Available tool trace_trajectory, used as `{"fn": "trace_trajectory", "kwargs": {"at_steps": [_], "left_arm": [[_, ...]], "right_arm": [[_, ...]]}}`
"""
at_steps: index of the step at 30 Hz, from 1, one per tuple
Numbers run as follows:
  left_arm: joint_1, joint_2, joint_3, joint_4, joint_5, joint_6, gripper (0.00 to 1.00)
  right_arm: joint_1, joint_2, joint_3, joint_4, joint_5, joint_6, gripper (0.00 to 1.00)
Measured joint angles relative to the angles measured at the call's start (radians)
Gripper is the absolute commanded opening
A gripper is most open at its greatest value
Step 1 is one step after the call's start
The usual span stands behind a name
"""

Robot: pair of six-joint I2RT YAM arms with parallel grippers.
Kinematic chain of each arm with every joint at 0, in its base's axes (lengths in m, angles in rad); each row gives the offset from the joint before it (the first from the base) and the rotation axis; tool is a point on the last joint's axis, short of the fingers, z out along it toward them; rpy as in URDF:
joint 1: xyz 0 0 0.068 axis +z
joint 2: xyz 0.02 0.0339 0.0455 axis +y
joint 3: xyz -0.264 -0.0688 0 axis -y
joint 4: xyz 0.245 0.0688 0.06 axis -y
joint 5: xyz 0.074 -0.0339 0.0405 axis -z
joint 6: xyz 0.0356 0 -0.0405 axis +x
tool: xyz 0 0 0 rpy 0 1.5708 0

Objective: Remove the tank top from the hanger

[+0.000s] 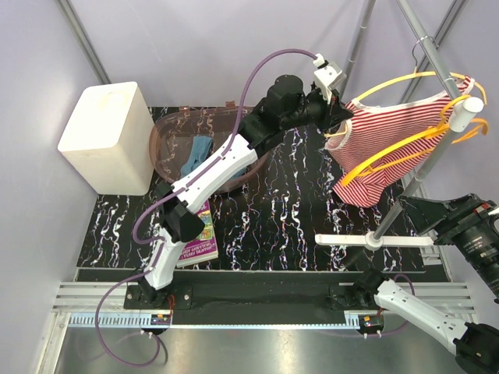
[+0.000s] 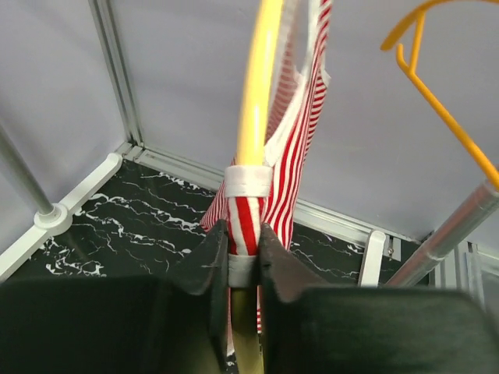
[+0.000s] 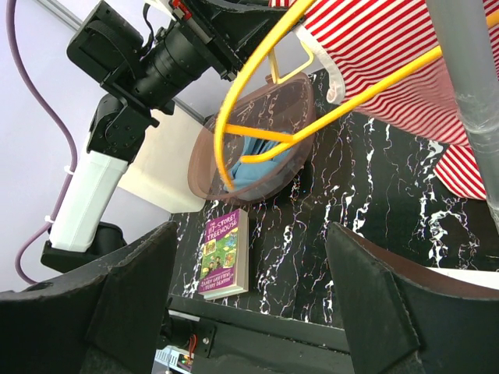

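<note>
A red-and-white striped tank top point(image 1: 390, 132) hangs on a yellow hanger point(image 1: 398, 78) hooked over the rack's top bar at the back right. My left gripper point(image 1: 341, 117) is at the hanger's left end. In the left wrist view the gripper point(image 2: 243, 249) is shut on the white-trimmed strap point(image 2: 248, 183), with the yellow hanger point(image 2: 261, 78) rising between the fingers and the tank top point(image 2: 300, 101) draped behind. My right gripper point(image 1: 417, 212) is open and empty, raised beside the rack pole. Its view point(image 3: 253, 257) shows the hanger point(image 3: 234, 93) and tank top point(image 3: 374, 39) above.
The grey rack pole point(image 1: 421, 175) stands on a white base bar point(image 1: 374, 240). A second yellow hanger point(image 2: 437, 101) hangs on the rack. A brown basket point(image 1: 164, 128) holding blue cloth, a white box point(image 1: 105, 136) and a purple book point(image 1: 201, 234) are on the left.
</note>
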Motion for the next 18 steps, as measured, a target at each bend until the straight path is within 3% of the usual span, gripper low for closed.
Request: {"fn": "trace_trajectory", "kwargs": {"at_steps": [9, 18], "left_arm": [[0.0, -0.004, 0.002, -0.001, 0.005, -0.012, 0.0], [0.045, -0.051, 0.063, -0.012, 0.027, -0.158, 0.0]], "right_arm": [[0.0, -0.011, -0.021, 0.001, 0.004, -0.019, 0.86], [0.0, -0.051, -0.05, 0.004, 0.027, -0.043, 0.86]]}}
